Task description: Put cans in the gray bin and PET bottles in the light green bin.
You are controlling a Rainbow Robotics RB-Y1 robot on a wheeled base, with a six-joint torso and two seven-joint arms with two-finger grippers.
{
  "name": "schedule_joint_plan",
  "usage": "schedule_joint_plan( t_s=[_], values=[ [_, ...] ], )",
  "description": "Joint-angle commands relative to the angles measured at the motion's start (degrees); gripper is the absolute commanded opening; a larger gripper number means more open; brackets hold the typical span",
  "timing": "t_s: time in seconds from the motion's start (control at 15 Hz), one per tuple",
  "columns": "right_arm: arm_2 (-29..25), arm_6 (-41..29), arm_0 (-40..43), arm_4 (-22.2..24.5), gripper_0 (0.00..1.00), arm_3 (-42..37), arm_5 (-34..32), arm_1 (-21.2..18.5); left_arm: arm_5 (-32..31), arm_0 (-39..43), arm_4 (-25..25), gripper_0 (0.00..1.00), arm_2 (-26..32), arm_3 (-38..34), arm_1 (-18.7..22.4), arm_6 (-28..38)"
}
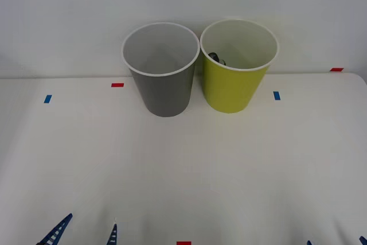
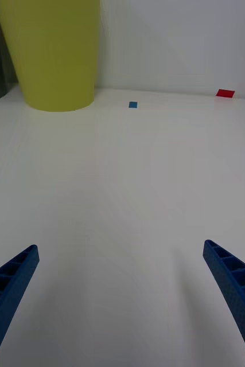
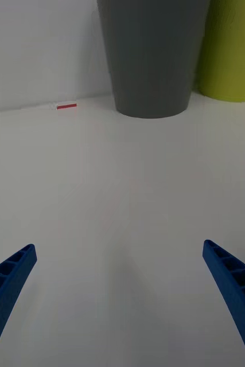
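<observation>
a lab: bare white table (image 1: 183, 170) with tape marks (image 1: 117, 85).

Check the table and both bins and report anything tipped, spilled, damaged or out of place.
Nothing stands out. The gray bin and the light green bin stand upright side by side at the table's far edge. Something dark lies inside the green one. Both end effectors, left and right, are open and empty.

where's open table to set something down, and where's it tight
Open: the broad white table between the two bins and the grippers, left gripper and right gripper both open at the near edge. Tight: the gray bin and light green bin stand almost touching at the back.
</observation>
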Motion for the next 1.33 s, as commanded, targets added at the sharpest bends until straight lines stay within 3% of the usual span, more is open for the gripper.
schedule_joint_plan(
  t_s=[0.07,1.33],
  values=[
    [0.00,0.00,0.00,0.00,1.00,0.00,0.00,0.00,-0.03,3.04,1.33,1.00,-0.27,-0.29,0.08,-9.19],
    [0.00,0.00,0.00,0.00,1.00,0.00,0.00,0.00,-2.93,6.91,4.31,1.00,-0.71,-0.29,-0.53,-7.34]
  ],
)
